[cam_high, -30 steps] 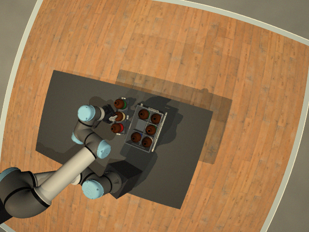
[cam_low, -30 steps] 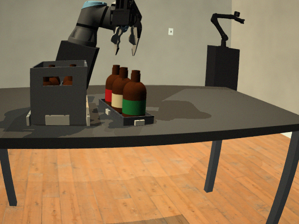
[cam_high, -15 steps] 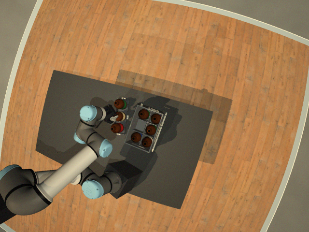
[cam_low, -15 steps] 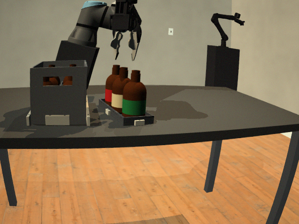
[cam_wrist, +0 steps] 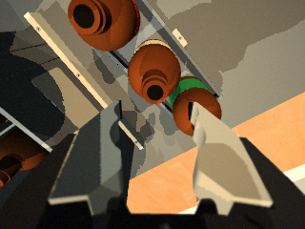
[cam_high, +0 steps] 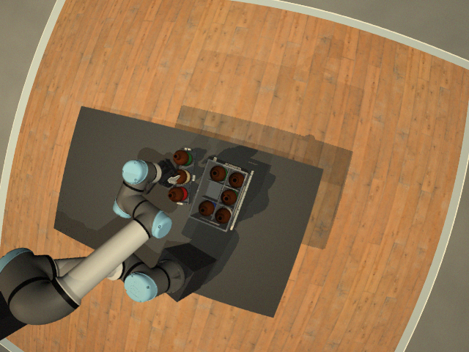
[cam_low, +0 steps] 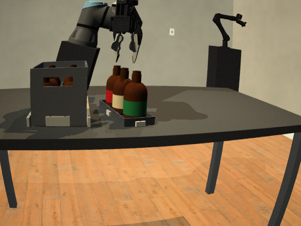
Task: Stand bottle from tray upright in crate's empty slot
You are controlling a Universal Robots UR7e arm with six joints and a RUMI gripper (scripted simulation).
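Top, step: pick-up stage, no bottle taken yet. Gripper point(cam_high: 174, 179) point(cam_low: 125, 62) point(cam_wrist: 154, 102) at the cream-label bottle point(cam_high: 183, 176) point(cam_low: 117, 101) point(cam_wrist: 153, 67), likely target.
Top, bottles: cream-label one in the tray point(cam_high: 193, 166) point(cam_low: 130, 122) point(cam_wrist: 198, 68), between green-label bottle point(cam_high: 181, 157) point(cam_low: 135, 107) point(cam_wrist: 193, 112) and red-label bottle point(cam_high: 176, 195) point(cam_low: 109, 94) point(cam_wrist: 111, 24).
Top, crate: crate point(cam_high: 198, 188) point(cam_low: 58, 102) point(cam_wrist: 26, 129) has five bottles; empty slot point(cam_high: 213, 189) on tray side, middle of its row.
Exterior, pincer: partly open, nothing held; tips above the necks, apart from them.
Exterior, tray/crate: both level; all three tray bottles upright.
Exterior, only here: tip height over necks. Slot hidden by crate wall; top shows it, but gives height poorly.
Wrist, alignment: cream-label neck ahead of the gap, not between fingers; right-hand finger in picture overlaps green-label bottle.
Wrist, only here: that sideways offset; empty slot out of view.
Wrist, next move: probably centre on one neck, descend straight, close without nudging neighbours, lift vertically.
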